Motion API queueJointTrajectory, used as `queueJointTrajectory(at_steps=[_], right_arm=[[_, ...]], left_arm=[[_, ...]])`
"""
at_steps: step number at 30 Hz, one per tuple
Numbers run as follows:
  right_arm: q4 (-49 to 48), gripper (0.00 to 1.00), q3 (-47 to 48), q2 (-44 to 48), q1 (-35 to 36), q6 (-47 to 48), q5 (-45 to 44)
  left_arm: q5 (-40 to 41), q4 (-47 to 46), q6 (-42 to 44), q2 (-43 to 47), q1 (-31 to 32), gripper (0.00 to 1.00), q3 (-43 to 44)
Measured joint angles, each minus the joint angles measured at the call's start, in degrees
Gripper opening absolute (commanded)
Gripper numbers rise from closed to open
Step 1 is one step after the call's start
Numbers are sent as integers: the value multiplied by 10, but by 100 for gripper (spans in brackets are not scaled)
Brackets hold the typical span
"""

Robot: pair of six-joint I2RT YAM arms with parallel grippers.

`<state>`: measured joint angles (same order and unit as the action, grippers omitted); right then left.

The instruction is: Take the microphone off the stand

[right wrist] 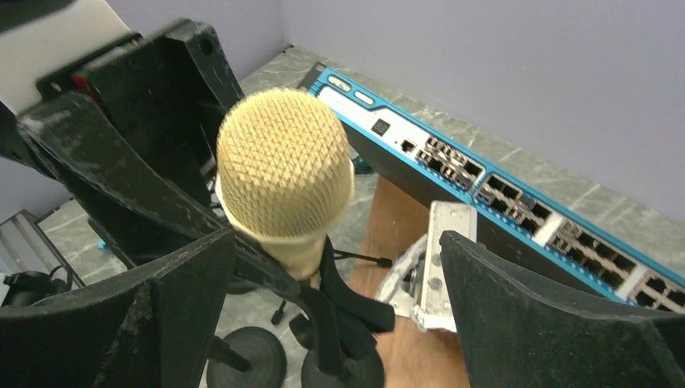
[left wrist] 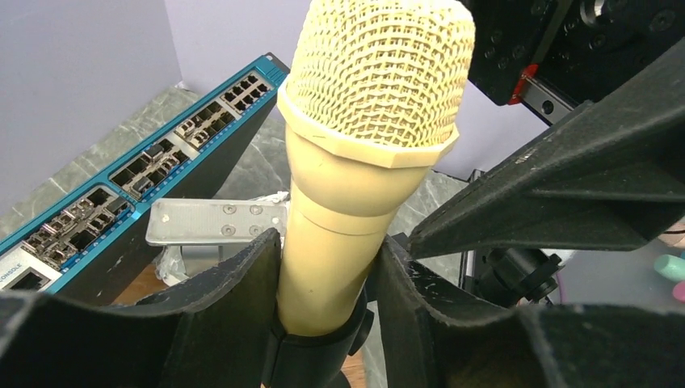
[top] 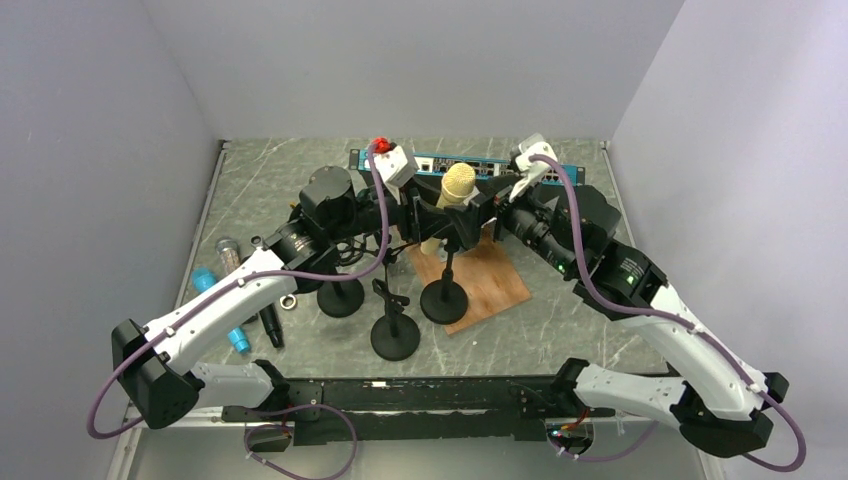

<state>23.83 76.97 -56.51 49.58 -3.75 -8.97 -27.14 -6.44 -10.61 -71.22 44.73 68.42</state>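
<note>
Currently found microphone upright in the clip of its stand, near the middle of the table's far edge. Noted left gripper half open around the cream body below the mesh head. Noted right gripper spread wide around the head. Recorded stand base on wooden board; network switch along far edge.

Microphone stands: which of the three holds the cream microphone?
The rightmost stand, microphone in its clip, base on the wooden board; the other two stands sit off it.
</note>
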Motion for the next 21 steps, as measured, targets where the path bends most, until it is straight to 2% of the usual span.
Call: queueJointTrajectory(at_steps=[2,4,10,15,21], right_arm=[[3,100,-17,18,0,-3,-10],[5,100,-38,41,0,-4,-12],[3,100,-130,118,0,-6,-14],[-18,100,-215,132,0,-13,-24],[-46,99,-288,139,-2,-4,-3]], left_arm=[[0,0,-1,0,-1,66,0],[0,1,-3,0,-2,73,1],[0,2,-12,-16,-2,78,22],[-5,0,-19,-24,-3,68,31],[-28,-2,-30,-36,-4,39,40]])
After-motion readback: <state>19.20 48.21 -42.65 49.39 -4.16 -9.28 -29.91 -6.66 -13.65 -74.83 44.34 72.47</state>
